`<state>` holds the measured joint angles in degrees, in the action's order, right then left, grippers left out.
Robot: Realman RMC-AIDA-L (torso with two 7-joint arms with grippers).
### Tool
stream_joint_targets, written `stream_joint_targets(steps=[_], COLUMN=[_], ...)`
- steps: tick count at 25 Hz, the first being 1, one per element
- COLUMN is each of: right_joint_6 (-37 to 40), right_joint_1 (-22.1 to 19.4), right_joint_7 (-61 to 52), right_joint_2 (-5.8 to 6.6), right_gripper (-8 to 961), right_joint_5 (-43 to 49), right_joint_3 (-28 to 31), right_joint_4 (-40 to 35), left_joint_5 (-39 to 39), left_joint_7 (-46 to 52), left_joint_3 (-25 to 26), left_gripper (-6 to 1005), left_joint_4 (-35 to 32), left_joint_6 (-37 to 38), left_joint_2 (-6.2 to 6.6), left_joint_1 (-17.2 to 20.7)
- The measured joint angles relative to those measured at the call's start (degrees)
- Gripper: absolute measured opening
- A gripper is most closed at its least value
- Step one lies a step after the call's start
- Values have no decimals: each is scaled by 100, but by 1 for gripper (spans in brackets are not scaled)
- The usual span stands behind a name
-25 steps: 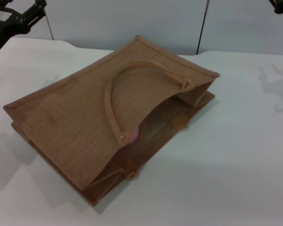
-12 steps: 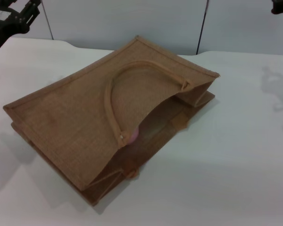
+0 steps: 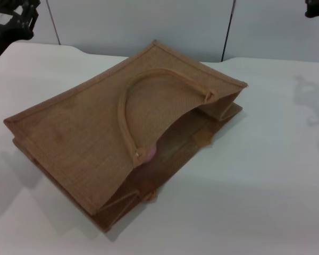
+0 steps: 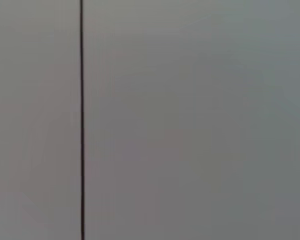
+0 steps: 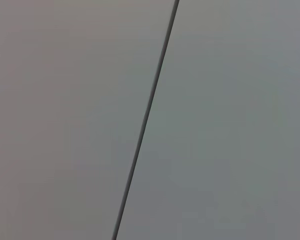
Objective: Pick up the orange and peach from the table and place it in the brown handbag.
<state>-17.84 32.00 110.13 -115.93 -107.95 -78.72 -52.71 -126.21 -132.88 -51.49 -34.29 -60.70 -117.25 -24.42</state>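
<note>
Two grippers sit at the far top corners of the head view, both raised well clear of the work. The left gripper shows as black linkwork at the upper left, above the far left edge of the white table; whether its fingers are apart or together cannot be told. Of the right gripper only a dark sliver enters at the upper right, and its fingers cannot be made out either. Both wrist views show nothing but a plain grey wall panel crossed by a thin dark seam.

Below and between the arms, the brown handbag lies flat on its side across the middle of the table, set at a slant, its base toward the left and its mouth toward the right and near side. It is a tan-brown woven jute tote, rectangular, with stitched edges; one curved loop handle lies across the upper panel. The upper panel arches up at the mouth, leaving a gap.

Just inside that gap, beside the handle's near end, a small patch of pale pink shows: the peach, resting in the bag and mostly hidden by the upper panel. The orange is not visible in any view.
</note>
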Motion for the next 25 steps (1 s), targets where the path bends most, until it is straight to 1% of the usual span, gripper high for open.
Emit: stream_joint_targets(steps=[2, 5, 10, 20, 25], right_joint_6=[1, 1, 1, -336, -302], right_joint_1=[5, 35, 52, 110, 179], right_joint_7=[0, 0, 0, 6, 8], right_joint_2=[3, 8, 9, 39, 38], right_gripper=[30, 30, 30, 37, 196], right_joint_5=[1, 2, 2, 21, 21], right_joint_3=[-2, -3, -3, 40, 63], right_joint_4=[28, 97, 126, 216, 303], left_joint_5=[0, 0, 0, 1, -1], left_joint_7=[-123, -231, -265, -323, -444], left_joint_3=[11, 33, 40, 121, 368], left_gripper=[434, 193, 52, 69, 88], left_joint_4=[69, 154, 169, 170, 325], left_joint_6=[-98, -145, -145, -99, -88], left_joint_2=[1, 3, 6, 18, 18], left_joint_1=[-5, -27, -34, -58, -170])
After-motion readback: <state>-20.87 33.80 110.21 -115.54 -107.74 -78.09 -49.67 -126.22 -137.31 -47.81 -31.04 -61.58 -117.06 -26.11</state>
